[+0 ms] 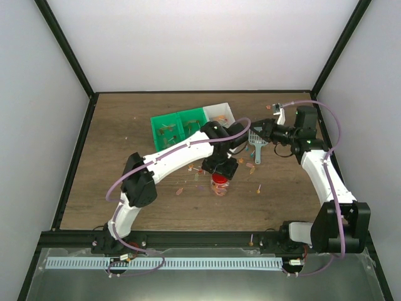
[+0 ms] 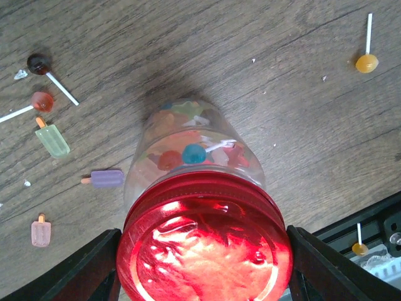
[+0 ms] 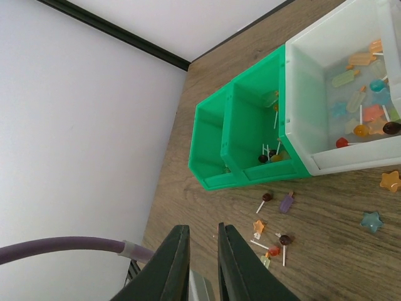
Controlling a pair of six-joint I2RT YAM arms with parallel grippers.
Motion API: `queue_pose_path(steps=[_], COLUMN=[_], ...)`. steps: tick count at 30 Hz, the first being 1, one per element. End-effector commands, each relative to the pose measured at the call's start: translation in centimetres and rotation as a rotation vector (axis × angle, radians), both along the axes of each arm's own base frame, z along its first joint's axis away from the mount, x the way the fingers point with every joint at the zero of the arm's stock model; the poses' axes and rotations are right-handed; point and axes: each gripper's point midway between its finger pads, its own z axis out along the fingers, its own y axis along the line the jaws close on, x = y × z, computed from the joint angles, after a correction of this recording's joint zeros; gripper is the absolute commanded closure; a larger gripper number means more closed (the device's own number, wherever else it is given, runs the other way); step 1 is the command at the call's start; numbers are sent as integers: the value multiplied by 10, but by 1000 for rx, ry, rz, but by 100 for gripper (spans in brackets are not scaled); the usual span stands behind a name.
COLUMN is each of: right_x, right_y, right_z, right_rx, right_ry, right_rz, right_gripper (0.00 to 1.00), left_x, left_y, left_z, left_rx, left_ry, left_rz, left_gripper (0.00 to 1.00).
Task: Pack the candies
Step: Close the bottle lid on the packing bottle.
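Wood counter (image 1: 125,188), white walls (image 1: 188,44), black frame.

Top view: left arm stretched forward to mid-counter, left end effector (image 1: 222,170) down on the jar (image 1: 219,182). Right arm bent at the elbow and reaching left. Right end effector (image 1: 263,133) is held high above the scoop (image 1: 255,147), not touching it. Candies (image 1: 250,166) lie loose around the jar. Green bin (image 1: 178,128) and white bin (image 1: 218,111) sit behind it.

Left wrist: fingers (image 2: 94,269) are set wide and pressed on both sides of the red lid (image 2: 203,251), so the jar is clamped. More candies show through the glass, others lie on the wood either side.

Right wrist: fingers (image 3: 177,251) almost together with a narrow gap; can't tell if anything is gripped. They aim toward the bins, both of which hold candies. A few more lie on the counter in front of them.
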Motion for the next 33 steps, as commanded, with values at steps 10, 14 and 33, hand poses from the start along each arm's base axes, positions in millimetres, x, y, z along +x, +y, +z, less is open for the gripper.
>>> queue_pose_path(steps=[10,14,33], right_x=[-1,-1,0], right_y=[-3,-3,0], right_z=[1,3,6], right_rx=[-6,-6,37], right_ry=[-11,-15,-5], right_rz=[-4,-5,4], right_gripper=[84,84,84], left_x=[-5,-4,-6], left_y=[-1,0,2], left_z=[-8,-6,40], left_rx=[21,19,-123], left_ry=[22,15,15], left_rz=[-11,-14,-62], left_gripper=[29,25,23])
